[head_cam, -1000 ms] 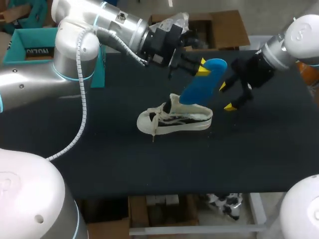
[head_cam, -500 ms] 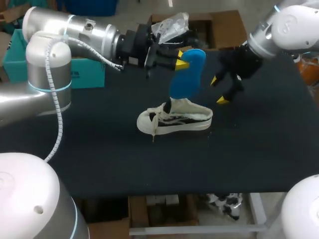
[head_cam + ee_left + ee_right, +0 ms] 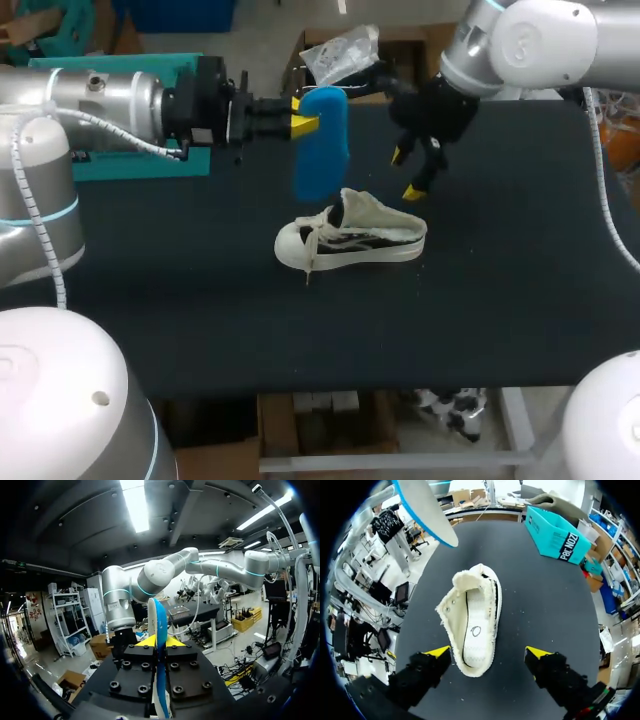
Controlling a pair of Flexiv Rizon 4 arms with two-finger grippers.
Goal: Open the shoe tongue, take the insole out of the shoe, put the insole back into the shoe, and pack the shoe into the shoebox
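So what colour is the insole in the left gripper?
The insole is bright blue, clearest in the head view; the right wrist view shows a grey face.

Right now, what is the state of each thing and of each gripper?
Insole: out of the shoe, held in the air.
Shoe: upright on the table, tongue lifted.
Left gripper: shut on the insole.
Right gripper: open, empty, over the shoe.

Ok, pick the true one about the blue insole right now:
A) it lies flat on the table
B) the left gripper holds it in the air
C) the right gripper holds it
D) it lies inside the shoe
B: the left gripper is shut on the insole, which hangs above the shoe, while the right gripper is open and empty.
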